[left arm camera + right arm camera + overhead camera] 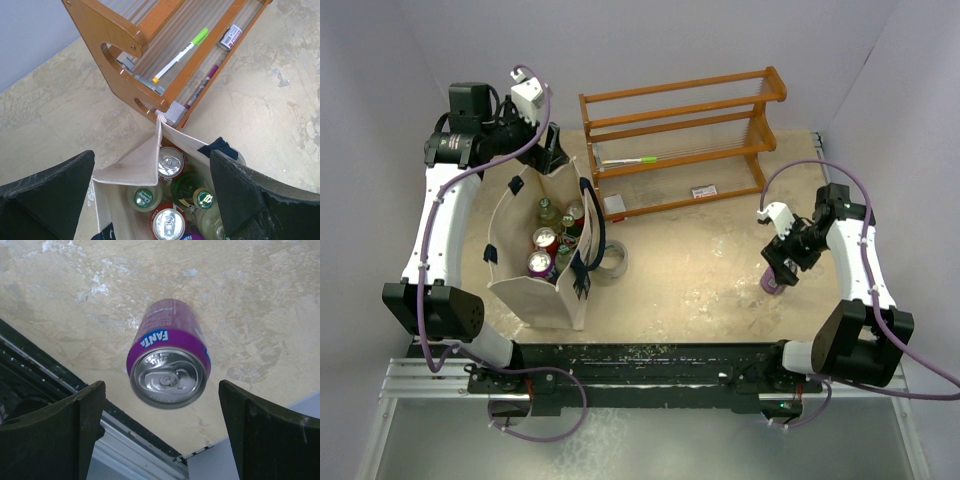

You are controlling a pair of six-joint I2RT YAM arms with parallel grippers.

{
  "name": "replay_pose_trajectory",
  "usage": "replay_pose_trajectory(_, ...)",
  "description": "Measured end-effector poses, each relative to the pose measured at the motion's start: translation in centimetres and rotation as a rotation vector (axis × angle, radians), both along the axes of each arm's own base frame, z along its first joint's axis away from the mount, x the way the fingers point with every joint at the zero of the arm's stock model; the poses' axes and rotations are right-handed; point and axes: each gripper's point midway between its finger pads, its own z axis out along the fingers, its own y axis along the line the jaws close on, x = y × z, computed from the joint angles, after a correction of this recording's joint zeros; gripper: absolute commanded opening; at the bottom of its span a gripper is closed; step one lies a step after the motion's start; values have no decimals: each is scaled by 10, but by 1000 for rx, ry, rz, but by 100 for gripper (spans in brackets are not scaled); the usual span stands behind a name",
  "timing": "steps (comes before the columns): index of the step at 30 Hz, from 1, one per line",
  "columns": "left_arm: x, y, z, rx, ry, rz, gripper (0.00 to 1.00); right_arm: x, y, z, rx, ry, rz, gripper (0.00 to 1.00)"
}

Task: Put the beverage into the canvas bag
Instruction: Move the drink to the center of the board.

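The beverage is a purple Fanta can (169, 360), upright on the table near the right front edge (772, 283). My right gripper (160, 390) hovers just above it (783, 262), open, a finger on each side and neither touching the can. The canvas bag (535, 285) stands at the left, cream with navy handles, its mouth open. It holds red cans (171, 162) and green-capped bottles (143, 196). My left gripper (152, 155) hangs open over the bag's far end (554, 160), holding nothing; a canvas flap (132, 167) lies between its fingers.
An orange-brown wooden rack (680, 140) stands behind the bag, with a green-capped marker (180, 55) and small packets on its shelves. A tape roll (612, 262) lies right of the bag. The black base rail (650, 360) runs along the near edge, close to the can.
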Motion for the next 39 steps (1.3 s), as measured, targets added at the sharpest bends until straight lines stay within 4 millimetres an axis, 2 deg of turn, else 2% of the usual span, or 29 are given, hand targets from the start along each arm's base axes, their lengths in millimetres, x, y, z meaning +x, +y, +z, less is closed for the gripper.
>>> replay_pose_trajectory(7,-1,-4,1,0,-2,-10,99,10,2,-18,2,9,-2,81)
replay_pose_trajectory(11,-1,-5,2,0,-7,-12,99,10,6,-27,0,16,3,64)
replay_pose_trajectory(17,0,-5,4,-1,-14,-12,99,17,16,-27,-16,-4,21,37)
replay_pose_trajectory(19,1,-5,6,-4,-19,-10,99,22,30,-26,-10,-20,52,31)
replay_pose_trajectory(22,3,-6,9,-11,-29,-5,99,31,63,-24,16,-52,106,26)
replay_pose_trajectory(28,5,-5,11,-14,-33,10,99,50,137,-10,114,-85,195,23)
replay_pose_trajectory(34,9,-1,12,-9,-36,51,99,76,201,-2,148,-119,264,23)
replay_pose_trajectory(39,11,3,13,2,-44,76,99,86,246,0,159,-144,324,22)
